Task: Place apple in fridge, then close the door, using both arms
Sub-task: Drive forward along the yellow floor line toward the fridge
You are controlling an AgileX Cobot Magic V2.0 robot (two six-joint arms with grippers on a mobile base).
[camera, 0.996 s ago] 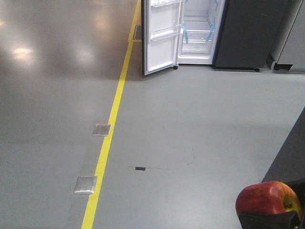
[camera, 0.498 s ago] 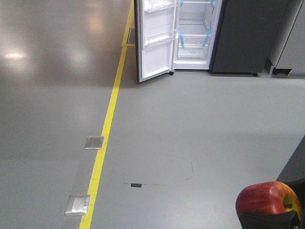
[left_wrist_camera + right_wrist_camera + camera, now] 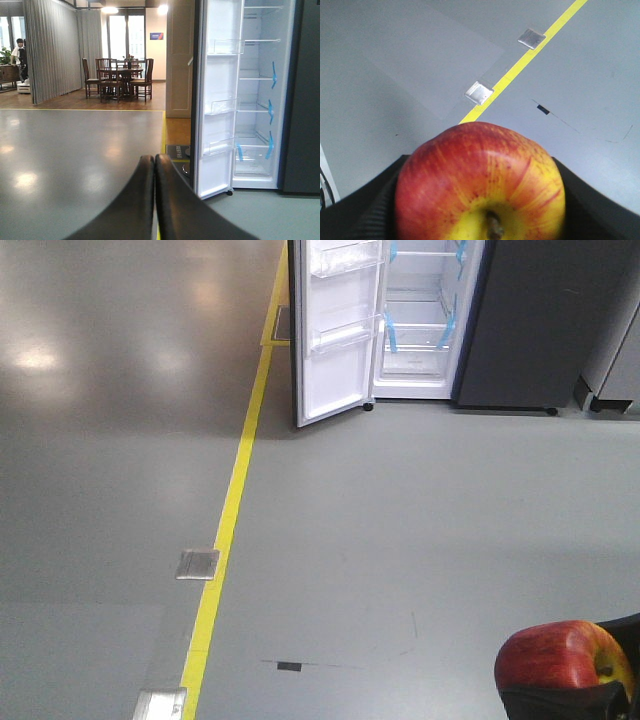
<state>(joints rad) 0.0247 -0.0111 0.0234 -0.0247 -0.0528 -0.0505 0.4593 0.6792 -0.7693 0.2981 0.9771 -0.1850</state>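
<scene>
The red apple [image 3: 480, 185] with its yellow patch and brown stem fills the right wrist view, held between the black fingers [image 3: 365, 210] of my right gripper [image 3: 480, 200], which is shut on it. It shows too at the front view's bottom right corner, apple [image 3: 562, 660]. The dark grey fridge [image 3: 530, 330] stands far ahead with its white interior and blue tape showing. Its door [image 3: 335, 340] hangs open to the left, clear bins on its white inside. In the left wrist view my left gripper [image 3: 154, 160] is shut and empty, pointing toward the fridge [image 3: 260, 100] and door [image 3: 217, 100].
A yellow floor line [image 3: 235, 500] runs from near the door toward me, with metal floor plates [image 3: 198, 564] beside it. A grey unit [image 3: 615, 350] stands right of the fridge. Chairs and a table [image 3: 120, 77] and a person [image 3: 21, 52] are far behind on the left.
The floor plates and mark have slid down the front view and the fridge has shifted, so the base has moved toward it. The apple stays held in the right gripper.
</scene>
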